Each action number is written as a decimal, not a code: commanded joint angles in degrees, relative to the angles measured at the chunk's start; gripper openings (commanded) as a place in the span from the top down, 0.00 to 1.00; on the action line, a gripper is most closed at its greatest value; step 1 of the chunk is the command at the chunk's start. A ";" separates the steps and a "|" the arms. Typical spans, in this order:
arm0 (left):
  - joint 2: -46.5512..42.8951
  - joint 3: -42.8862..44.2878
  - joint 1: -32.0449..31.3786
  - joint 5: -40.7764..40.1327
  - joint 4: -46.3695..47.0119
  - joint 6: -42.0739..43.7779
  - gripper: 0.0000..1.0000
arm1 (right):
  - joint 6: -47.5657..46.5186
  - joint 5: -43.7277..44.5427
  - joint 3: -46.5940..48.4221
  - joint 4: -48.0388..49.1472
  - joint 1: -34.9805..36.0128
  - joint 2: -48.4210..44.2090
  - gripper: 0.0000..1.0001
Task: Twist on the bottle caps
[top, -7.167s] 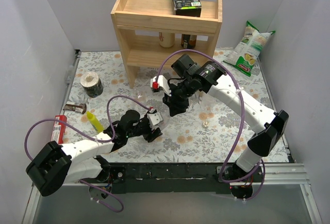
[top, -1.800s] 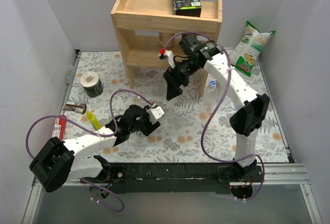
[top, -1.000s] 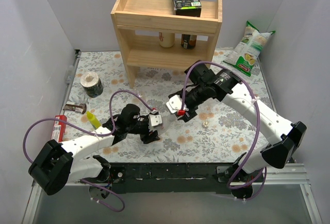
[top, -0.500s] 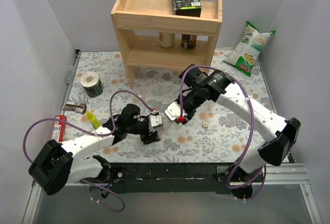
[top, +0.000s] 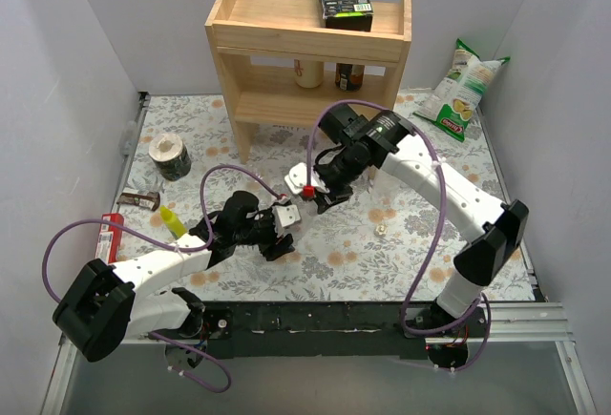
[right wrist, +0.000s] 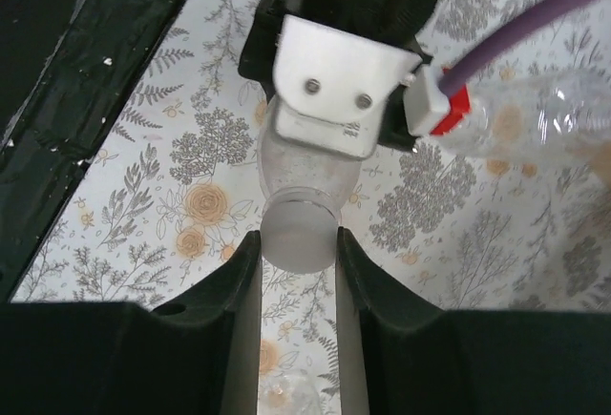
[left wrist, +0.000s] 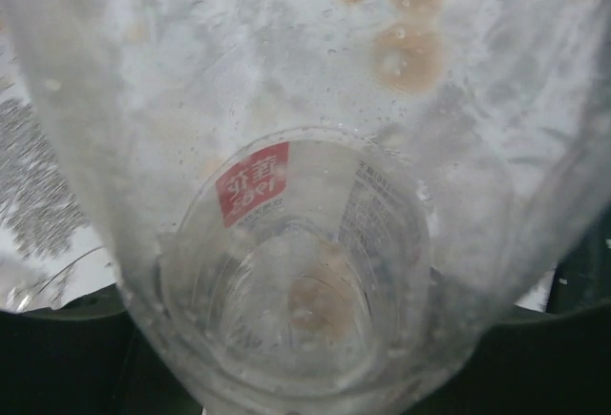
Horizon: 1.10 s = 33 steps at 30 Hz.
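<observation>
**A:** How will that clear bottle (left wrist: 305, 243) handle?

**B:** I'd judge it light, empty and thin-walled. It should give under a hard squeeze and could slip or twist in a loose one. The left gripper (top: 284, 226) has its jaws drawn in around the body, with the stiffer neck left free. The bottle is held clear of the worktop (top: 401, 262), about the middle and somewhat toward the near edge.

**A:** Which way does it point?

**B:** The long axis runs from near-left to far-right, with the mouth end toward the right arm. The right wrist view looks almost straight down that axis. The cap shows end-on as a disc, and the body runs back behind it to the left gripper.

**A:** And the cap?

**B:** The pale cap (right wrist: 298, 234) looks small, rigid and smooth, so the rim is the only place to take hold. It sits at the bottle's mouth. The right gripper (right wrist: 297, 243) is closed onto it, with a finger (right wrist: 239, 291) pressed against each side. I cannot tell whether the threads have caught.

**A:** What could go wrong?

**B:** A tilted cap would likely cross-thread, or the bottle might turn along with it.
</observation>
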 commanded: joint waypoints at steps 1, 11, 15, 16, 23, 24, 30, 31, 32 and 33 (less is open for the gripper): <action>-3.68 1.41 0.16 -15.53 12.34 -3.19 1.00 | 17.47 -3.47 3.80 -2.02 -1.01 6.13 0.83; -2.90 1.23 -0.20 -28.55 15.25 0.76 1.00 | 36.65 -13.49 5.47 -1.93 -7.69 13.17 0.99; -1.58 1.32 -0.28 -30.57 15.17 0.51 1.00 | 40.52 -14.98 8.02 -1.94 -8.65 14.83 0.99; -1.49 1.23 -0.28 -30.49 14.64 0.24 1.00 | 41.14 -15.16 8.98 -1.85 -9.09 15.45 0.99; -4.38 -1.40 -0.20 -20.47 10.86 -3.97 1.00 | 54.04 -16.90 17.18 13.76 -17.08 11.69 0.46; -4.82 -1.84 -0.11 -17.51 10.34 -5.02 1.00 | 56.32 -18.57 14.03 16.75 -18.22 9.06 0.33; -7.64 -1.06 0.68 -5.10 9.98 -15.39 1.00 | 53.18 -23.86 -0.66 31.36 -19.38 -0.96 0.24; -7.47 -0.62 0.86 -2.21 10.16 -16.28 1.00 | 54.14 -24.82 -3.37 32.59 -19.12 -1.68 0.24; -7.20 -0.53 0.77 -1.23 10.42 -17.76 1.00 | 54.59 -25.61 -4.53 34.43 -18.94 -2.12 0.24; -6.94 -0.35 0.77 -0.44 10.94 -18.30 1.00 | 55.37 -27.36 -5.41 35.32 -18.85 -2.65 0.24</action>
